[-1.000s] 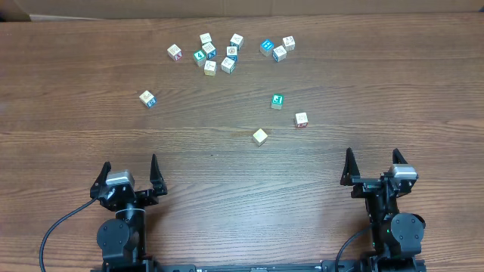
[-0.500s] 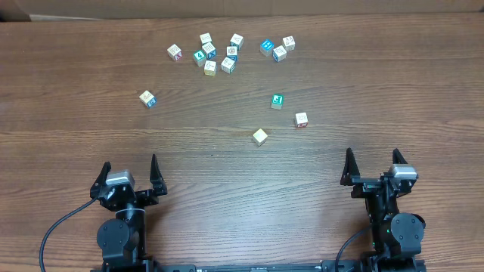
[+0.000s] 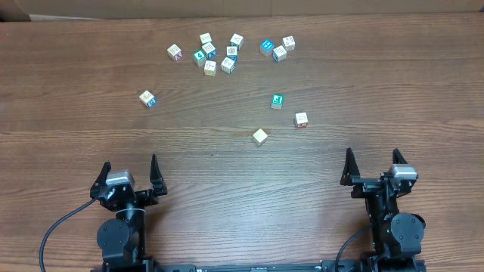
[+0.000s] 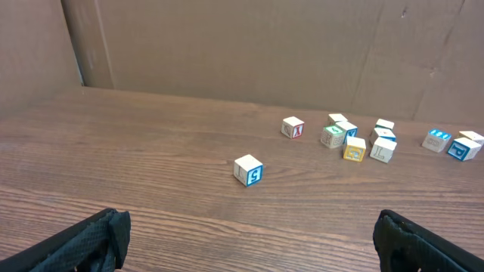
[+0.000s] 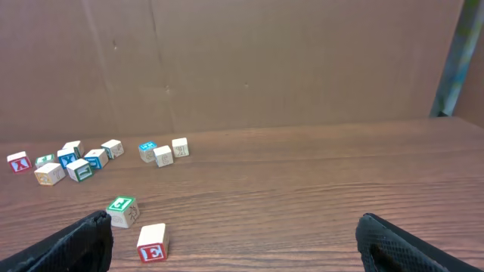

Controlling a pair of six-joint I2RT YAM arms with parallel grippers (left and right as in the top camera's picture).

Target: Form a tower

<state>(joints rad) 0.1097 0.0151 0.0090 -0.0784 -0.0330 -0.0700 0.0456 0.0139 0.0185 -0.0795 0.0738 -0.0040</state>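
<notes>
No tower is in view; only single pale alphabet cubes lie loose on the wooden table. A cluster of several cubes (image 3: 208,53) sits at the back, with three more (image 3: 277,47) to its right. Nearer lie a blue-faced cube (image 3: 147,98) (image 4: 248,170), a green-faced cube (image 3: 277,101) (image 5: 122,211), a red-faced cube (image 3: 301,119) (image 5: 152,241) and a plain cube (image 3: 260,136). My left gripper (image 3: 129,165) (image 4: 249,234) and right gripper (image 3: 372,157) (image 5: 234,230) rest at the near edge, both open and empty, well short of every cube.
A brown cardboard wall (image 3: 227,7) stands along the table's far edge, right behind the back cluster. Bare wood (image 3: 242,174) lies between the two grippers and the nearest cubes.
</notes>
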